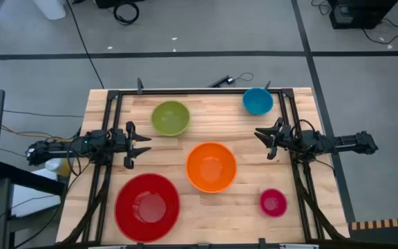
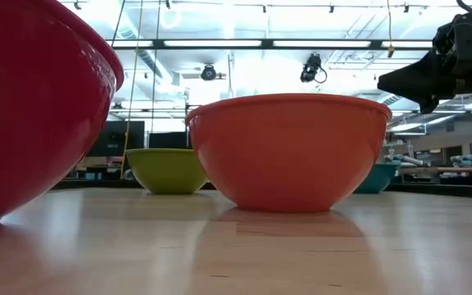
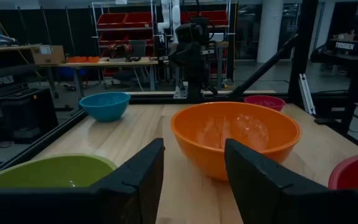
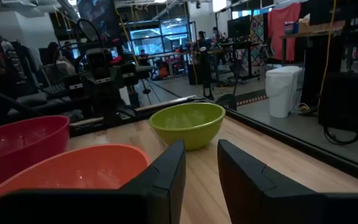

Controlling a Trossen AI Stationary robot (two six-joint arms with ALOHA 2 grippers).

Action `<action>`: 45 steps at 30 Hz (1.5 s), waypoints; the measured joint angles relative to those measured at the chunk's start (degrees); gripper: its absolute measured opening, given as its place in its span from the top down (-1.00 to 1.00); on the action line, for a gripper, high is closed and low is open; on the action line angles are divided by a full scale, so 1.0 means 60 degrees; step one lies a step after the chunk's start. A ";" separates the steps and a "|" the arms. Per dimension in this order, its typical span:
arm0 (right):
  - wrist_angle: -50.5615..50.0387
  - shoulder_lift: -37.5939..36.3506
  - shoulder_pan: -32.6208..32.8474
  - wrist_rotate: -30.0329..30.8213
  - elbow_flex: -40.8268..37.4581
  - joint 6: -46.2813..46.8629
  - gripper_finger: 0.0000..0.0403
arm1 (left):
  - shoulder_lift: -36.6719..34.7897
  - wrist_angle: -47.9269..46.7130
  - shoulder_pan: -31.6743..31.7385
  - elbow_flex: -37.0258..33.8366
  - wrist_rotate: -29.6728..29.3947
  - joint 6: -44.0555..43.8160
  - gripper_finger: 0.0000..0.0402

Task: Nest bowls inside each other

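Note:
Five bowls stand apart, each upright on its base on the wooden table (image 1: 240, 117). The red bowl (image 1: 147, 207) is near left and the orange bowl (image 1: 211, 167) sits in the middle. The lime green bowl (image 1: 170, 117) is far left, the blue bowl (image 1: 258, 101) far right, and the small magenta bowl (image 1: 273, 203) near right. My left gripper (image 1: 148, 146) hovers level at the left edge, open (image 3: 194, 171), pointing at the orange bowl (image 3: 235, 134). My right gripper (image 1: 260, 140) hovers level at the right edge, open (image 4: 202, 165) with a narrower gap, pointing toward the green bowl (image 4: 187, 123).
Black frame rails (image 1: 112, 104) run along the table's left, right and far sides. A dark cable and plug (image 1: 226, 81) lie just beyond the far edge. Bare wood shows between the bowls, widest in the middle of the far half.

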 joint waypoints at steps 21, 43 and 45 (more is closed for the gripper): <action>-0.0002 0.0000 0.0000 -0.0001 0.0000 -0.0004 0.49 | 0.0006 0.0548 -0.0004 -0.0003 0.0007 -0.0332 0.14; 0.3425 0.0017 -0.0177 0.2900 0.0004 0.2495 0.49 | 0.0000 0.0465 -0.0004 0.0001 0.0015 -0.2237 0.14; 0.3289 0.0271 -0.0380 0.2397 0.0004 0.2491 0.49 | 0.0007 0.0317 -0.0004 -0.0001 0.0015 -0.2143 0.14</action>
